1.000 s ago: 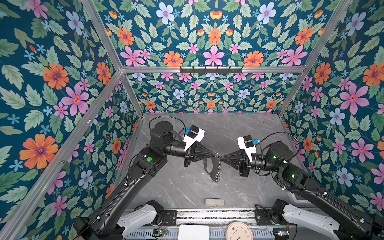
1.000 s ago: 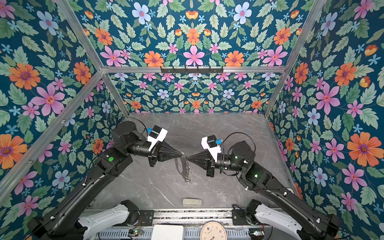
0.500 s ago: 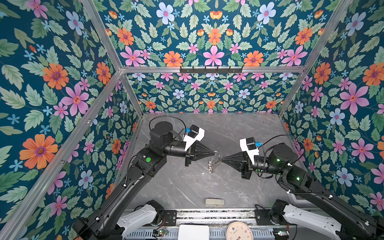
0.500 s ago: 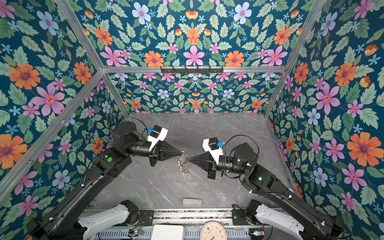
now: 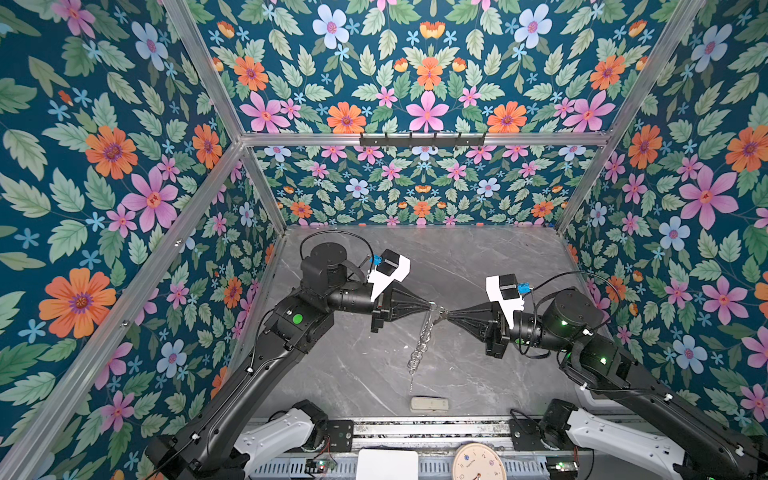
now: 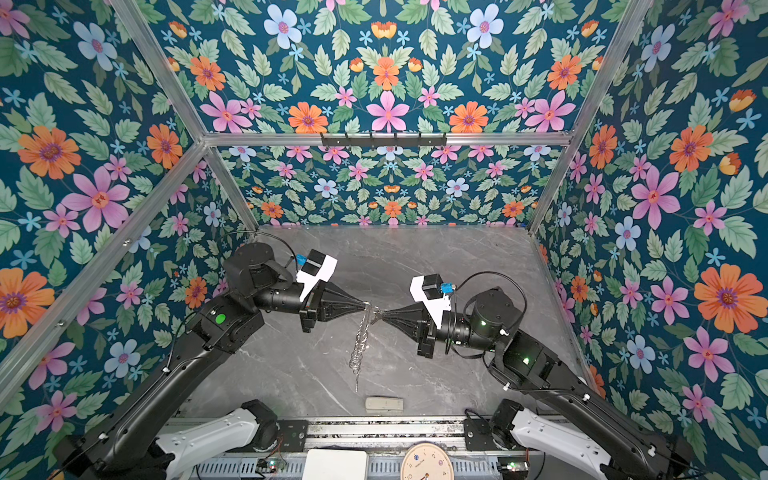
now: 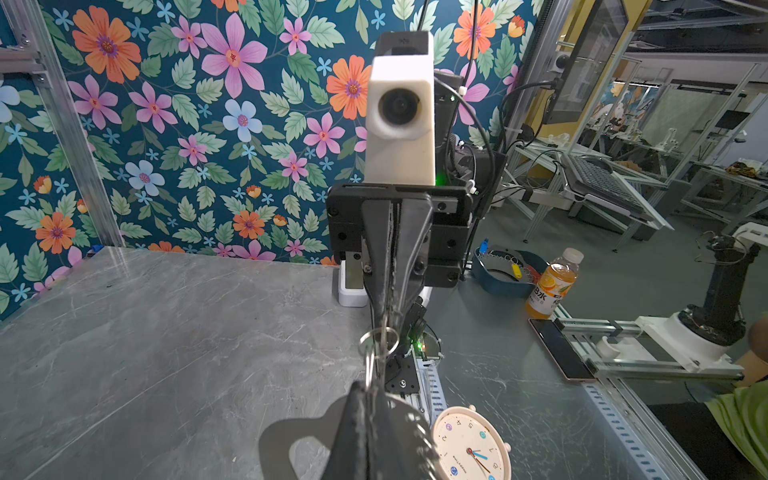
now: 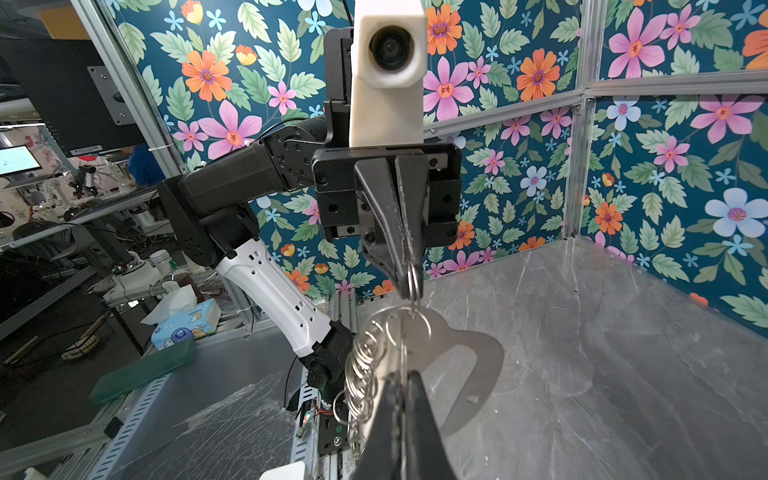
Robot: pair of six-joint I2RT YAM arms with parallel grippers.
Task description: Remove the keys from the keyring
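Note:
In both top views my left gripper point(image 5: 430, 306) and right gripper point(image 5: 448, 315) are tip to tip, a little apart, above the middle of the grey table point(image 5: 353, 374). Each is shut on the top of the keyring point(image 5: 420, 340), a chain of small silver rings that dangles between them toward the table. In the left wrist view my left gripper point(image 7: 368, 388) pinches a ring seen edge-on. In the right wrist view my right gripper point(image 8: 404, 376) pinches a thin metal edge, with the linked rings point(image 8: 365, 374) beside it. A thin sliver point(image 5: 411, 382) ends the chain; I cannot make out the keys.
A pale beige block point(image 5: 429, 404) lies near the table's front edge, below the dangling chain. A round clock point(image 5: 478, 461) and a white box point(image 5: 386, 464) sit past the front rail point(image 5: 415, 430). Floral walls close in the left, back and right sides.
Half a second ago the right gripper stood a little apart from the left, with the chain bunched up. The tips are still a little apart and the chain hangs long and straight.

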